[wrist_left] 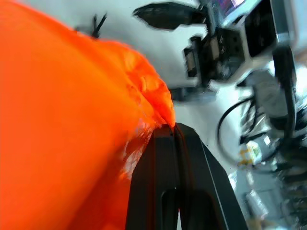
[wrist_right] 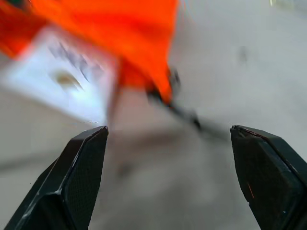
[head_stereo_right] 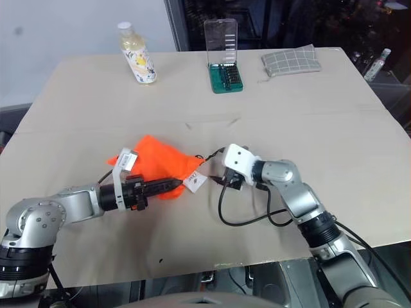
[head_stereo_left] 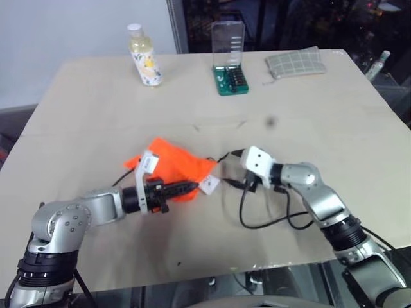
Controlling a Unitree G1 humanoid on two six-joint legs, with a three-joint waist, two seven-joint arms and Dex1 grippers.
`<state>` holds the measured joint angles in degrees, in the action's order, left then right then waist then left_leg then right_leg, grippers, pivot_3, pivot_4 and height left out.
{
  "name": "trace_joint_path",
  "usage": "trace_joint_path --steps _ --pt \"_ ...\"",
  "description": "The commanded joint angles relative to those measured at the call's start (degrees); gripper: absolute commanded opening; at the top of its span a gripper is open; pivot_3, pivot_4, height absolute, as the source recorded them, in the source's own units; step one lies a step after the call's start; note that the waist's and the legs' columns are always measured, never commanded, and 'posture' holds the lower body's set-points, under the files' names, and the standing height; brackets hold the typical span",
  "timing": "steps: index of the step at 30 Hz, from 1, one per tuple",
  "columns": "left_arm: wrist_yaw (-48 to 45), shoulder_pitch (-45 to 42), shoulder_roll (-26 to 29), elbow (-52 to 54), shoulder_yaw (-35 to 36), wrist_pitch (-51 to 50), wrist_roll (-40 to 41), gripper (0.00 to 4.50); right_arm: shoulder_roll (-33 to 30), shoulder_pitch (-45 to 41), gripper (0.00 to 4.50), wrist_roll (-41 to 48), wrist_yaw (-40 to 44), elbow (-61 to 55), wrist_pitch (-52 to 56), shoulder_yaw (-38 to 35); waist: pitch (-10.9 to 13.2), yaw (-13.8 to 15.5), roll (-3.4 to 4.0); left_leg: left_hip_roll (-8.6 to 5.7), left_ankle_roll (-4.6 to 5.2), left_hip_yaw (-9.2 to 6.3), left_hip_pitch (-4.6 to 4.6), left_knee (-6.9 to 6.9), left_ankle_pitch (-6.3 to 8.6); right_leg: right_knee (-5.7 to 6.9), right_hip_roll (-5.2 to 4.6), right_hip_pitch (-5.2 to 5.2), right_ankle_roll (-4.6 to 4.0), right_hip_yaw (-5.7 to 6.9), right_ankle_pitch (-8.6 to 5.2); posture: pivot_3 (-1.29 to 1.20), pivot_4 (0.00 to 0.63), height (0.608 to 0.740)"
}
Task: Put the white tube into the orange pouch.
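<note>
The orange pouch (head_stereo_left: 172,165) lies on the tan table (head_stereo_left: 96,115), in front of the table's middle. My left gripper (head_stereo_left: 187,188) is shut on the pouch's near edge; the left wrist view shows its black fingers (wrist_left: 163,167) pinching orange fabric (wrist_left: 72,134). A white tag (head_stereo_left: 209,185) hangs at the pouch's right corner beside a thin black cord (wrist_right: 189,117). My right gripper (head_stereo_left: 232,169) points at that corner from the right. It stands open with nothing between its fingers (wrist_right: 79,184). The white tube is hidden.
At the back of the table stand a white-capped bottle of yellowish liquid (head_stereo_left: 144,59), a green bit case with a clear lid (head_stereo_left: 230,70) and a grey checked pouch (head_stereo_left: 295,63). Black cables (head_stereo_left: 270,218) loop beside my right arm near the front edge.
</note>
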<state>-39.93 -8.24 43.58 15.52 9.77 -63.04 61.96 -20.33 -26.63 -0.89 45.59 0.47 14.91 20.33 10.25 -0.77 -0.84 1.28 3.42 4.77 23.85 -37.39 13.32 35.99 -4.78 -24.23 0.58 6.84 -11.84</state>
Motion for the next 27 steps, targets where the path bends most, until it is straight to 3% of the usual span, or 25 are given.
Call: trace_joint_path --steps 1,15,19,21,23,26,27 --pt "-1.58 0.68 0.66 2.39 -1.46 1.03 -2.16 0.0 2.13 -2.39 4.13 -0.27 -1.32 3.78 -1.33 -0.26 0.0 -0.08 0.0 0.02 -0.02 -0.01 0.0 0.0 -0.01 0.0 0.02 0.0 0.0 0.0 0.0 0.0 0.15 0.74" --pt "-3.22 4.16 0.38 5.25 -0.65 2.97 -5.96 0.0 8.33 -16.73 4.13 -8.59 -1.79 33.9 -21.11 4.8 -0.03 -0.37 -0.03 0.09 -0.04 0.03 -0.1 0.0 -0.08 0.05 0.15 0.03 -0.12 -0.11 0.08 0.0 0.15 0.74" --pt "-2.42 5.04 -0.56 6.04 1.01 3.66 -5.41 0.0 8.36 -19.32 2.2 -9.89 0.0 40.66 -23.7 5.75 -0.05 -0.23 -0.03 0.1 -0.19 0.0 -0.18 -0.01 -0.14 0.21 0.15 0.04 -0.13 -0.11 0.07 0.0 0.15 0.74" --pt "-2.06 5.22 -1.0 6.43 1.74 3.88 -5.08 0.0 7.78 -19.75 1.65 -10.37 0.26 41.75 -24.72 5.81 -0.06 -0.08 -0.02 0.09 -0.26 -0.01 -0.21 -0.02 -0.19 0.3 0.11 0.04 -0.15 -0.11 0.05 0.0 0.15 0.74" --pt "-1.77 5.22 -1.61 6.77 2.15 4.0 -4.71 0.0 7.31 -19.58 0.72 -10.17 -0.08 41.28 -25.56 5.17 -0.07 0.03 -0.03 0.09 -0.32 -0.04 -0.21 -0.03 -0.23 0.32 0.09 0.04 -0.33 -0.09 -0.04 0.0 0.15 0.74" --pt "-0.81 4.4 -2.89 6.98 2.37 3.93 -4.1 0.0 6.57 -18.79 0.06 -10.15 -1.72 39.06 -26.55 4.09 -0.08 0.27 -0.02 0.01 -0.41 -0.08 -0.21 -0.06 -0.35 0.51 -0.14 0.03 -0.37 0.02 -0.05 0.0 0.15 0.74" --pt "-0.51 4.08 -3.33 7.03 2.38 3.9 -3.86 0.0 6.34 -18.58 0.06 -10.4 -2.42 38.42 -26.81 3.89 -0.08 0.3 -0.02 0.01 -0.41 -0.08 -0.19 -0.07 -0.35 0.52 -0.15 0.02 -0.37 0.03 -0.05 0.0 0.15 0.74"
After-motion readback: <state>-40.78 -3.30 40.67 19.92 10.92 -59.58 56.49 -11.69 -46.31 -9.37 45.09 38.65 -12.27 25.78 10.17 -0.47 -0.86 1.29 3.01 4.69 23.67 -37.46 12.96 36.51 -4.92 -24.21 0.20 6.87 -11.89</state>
